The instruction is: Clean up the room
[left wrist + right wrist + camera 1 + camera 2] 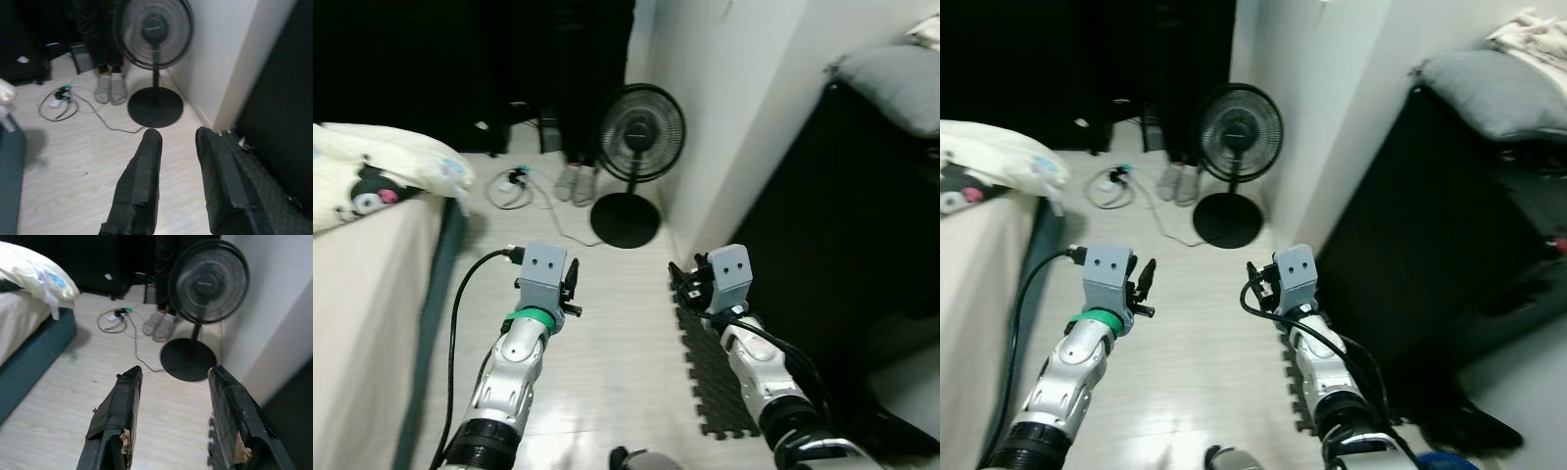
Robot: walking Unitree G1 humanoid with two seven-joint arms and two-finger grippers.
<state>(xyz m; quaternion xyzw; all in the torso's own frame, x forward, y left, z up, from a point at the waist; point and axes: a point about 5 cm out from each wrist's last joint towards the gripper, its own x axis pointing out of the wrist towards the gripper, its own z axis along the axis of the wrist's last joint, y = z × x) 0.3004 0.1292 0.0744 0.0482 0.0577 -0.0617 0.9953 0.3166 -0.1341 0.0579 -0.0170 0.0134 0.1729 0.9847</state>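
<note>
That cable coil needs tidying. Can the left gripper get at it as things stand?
Probably not yet. The left gripper, open and empty, sits well short of the cable coil; bare floor lies between, nothing blocking.

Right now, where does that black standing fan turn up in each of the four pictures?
Left eye view: the fan stands upper middle, against the white wall.
Right eye view: upper middle, a little further left.
Left wrist view: top centre, beyond the two black fingers.
Right wrist view: upper right, beyond the fingers.
Shared landmark: the coiled cable on the floor beside a person's feet, left of the fan's base.
</note>
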